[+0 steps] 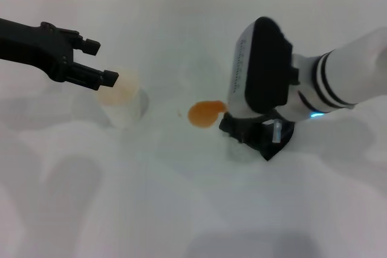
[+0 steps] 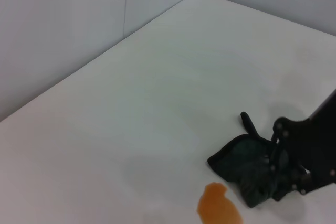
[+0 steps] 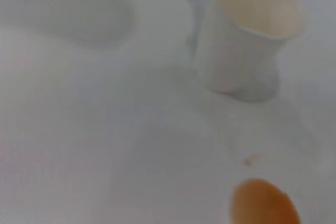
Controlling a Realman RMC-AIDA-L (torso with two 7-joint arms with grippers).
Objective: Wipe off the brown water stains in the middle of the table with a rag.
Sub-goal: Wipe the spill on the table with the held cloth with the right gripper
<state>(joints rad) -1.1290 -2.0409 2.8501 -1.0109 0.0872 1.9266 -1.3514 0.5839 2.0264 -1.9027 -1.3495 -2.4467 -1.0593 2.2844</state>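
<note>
At about nine o'clock from the centre of the head view we see the left gripper (image 1: 100, 61), black, hanging above the white surface (image 1: 121, 197) with its two fingers spread apart and nothing between them. Just under its fingertips, toward five o'clock of them, stands a translucent white cup (image 1: 124, 104) with a pale tan tint inside; the right wrist view shows the same cup (image 3: 247, 40) upright on the surface.

Moving toward the centre, we find the brown water stains (image 1: 205, 113): one orange-brown blotch with a lobed edge, lying at three o'clock from the cup and well apart from it. It shows in the left wrist view (image 2: 218, 208) and in the right wrist view (image 3: 265, 203) too.

At roughly four o'clock of the blotch, just beside it, the right gripper (image 1: 257, 134) is down at the surface, its white and black arm reaching in from three o'clock. In the left wrist view we see the right gripper (image 2: 286, 174) clamped on the rag (image 2: 247, 166), a dark green-black wad that rests on the surface just beside the stain without covering it.
</note>
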